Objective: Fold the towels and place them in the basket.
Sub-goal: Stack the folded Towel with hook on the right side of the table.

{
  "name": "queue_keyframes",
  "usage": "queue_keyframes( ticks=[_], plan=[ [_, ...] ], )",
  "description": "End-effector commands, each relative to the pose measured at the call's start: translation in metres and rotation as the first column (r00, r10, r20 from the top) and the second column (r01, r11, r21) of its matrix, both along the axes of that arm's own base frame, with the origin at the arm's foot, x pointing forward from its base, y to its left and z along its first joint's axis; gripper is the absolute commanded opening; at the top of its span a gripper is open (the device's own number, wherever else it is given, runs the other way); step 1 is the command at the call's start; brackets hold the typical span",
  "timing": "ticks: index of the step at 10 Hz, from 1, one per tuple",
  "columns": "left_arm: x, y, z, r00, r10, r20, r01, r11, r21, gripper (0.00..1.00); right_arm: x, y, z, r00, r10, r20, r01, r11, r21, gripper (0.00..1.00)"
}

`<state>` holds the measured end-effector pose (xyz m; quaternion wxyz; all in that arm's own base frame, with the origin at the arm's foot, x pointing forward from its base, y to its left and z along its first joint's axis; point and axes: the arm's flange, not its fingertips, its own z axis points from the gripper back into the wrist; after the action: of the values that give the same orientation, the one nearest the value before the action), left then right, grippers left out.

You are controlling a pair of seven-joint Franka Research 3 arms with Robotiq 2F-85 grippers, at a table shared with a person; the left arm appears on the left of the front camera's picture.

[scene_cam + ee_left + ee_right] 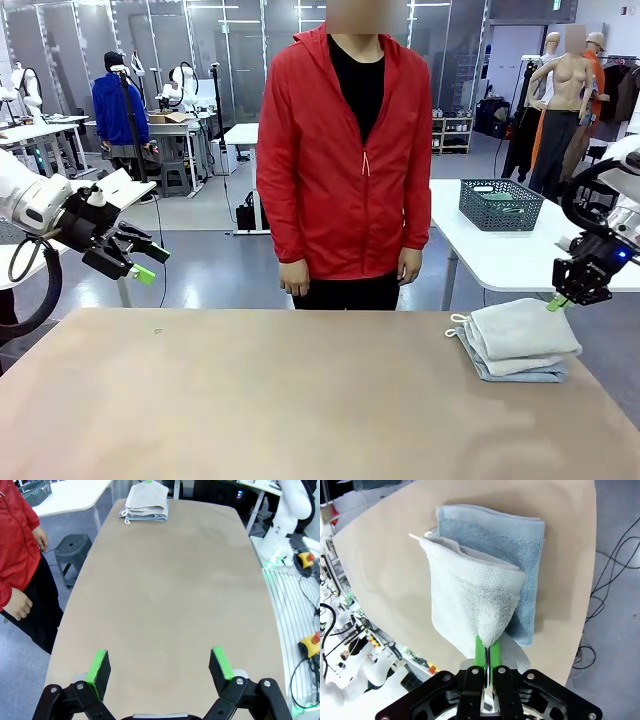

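**Right claw pinched on cream towel's corner**

Right claw (487,656) nearly closed, nipping the near corner of the cream-white towel (470,600). Directly beneath and just beyond: pale blue-grey towel (512,545), long axis running away from the claw, flat on the surface (385,570). Left claw (159,667) spread wide, holding nothing, well apart from the stack. Basket (500,205) beyond, on another table. Right arm nearer.

In the right wrist view the tips of the fingers (481,652) are pinching the corner of the cream towel (470,605), which also covers much of the blue towel (517,545) beyond them. In the front view the distant basket's (500,204) contents are too small to tell.
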<state>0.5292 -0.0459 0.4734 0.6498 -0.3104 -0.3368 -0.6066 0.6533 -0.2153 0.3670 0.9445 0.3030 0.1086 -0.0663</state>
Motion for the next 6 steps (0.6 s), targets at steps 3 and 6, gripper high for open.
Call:
queue_keyframes(
  ticks=[3, 6],
  plan=[
    [-0.001, 0.0, 0.001, 1.0, 0.001, 0.0, -0.001, 1.0, -0.001, 1.0, 0.01, -0.009, -0.002, 1.0, 0.022, -0.015, -0.021, 0.999, 0.044, 0.43],
    [-0.001, 0.0, 0.001, 1.0, 0.001, 0.0, -0.001, 1.0, -0.001, 1.0, 0.011, -0.008, 0.012, 0.999, 0.018, 0.036, -0.015, 0.997, -0.08, 0.47]
  ],
)
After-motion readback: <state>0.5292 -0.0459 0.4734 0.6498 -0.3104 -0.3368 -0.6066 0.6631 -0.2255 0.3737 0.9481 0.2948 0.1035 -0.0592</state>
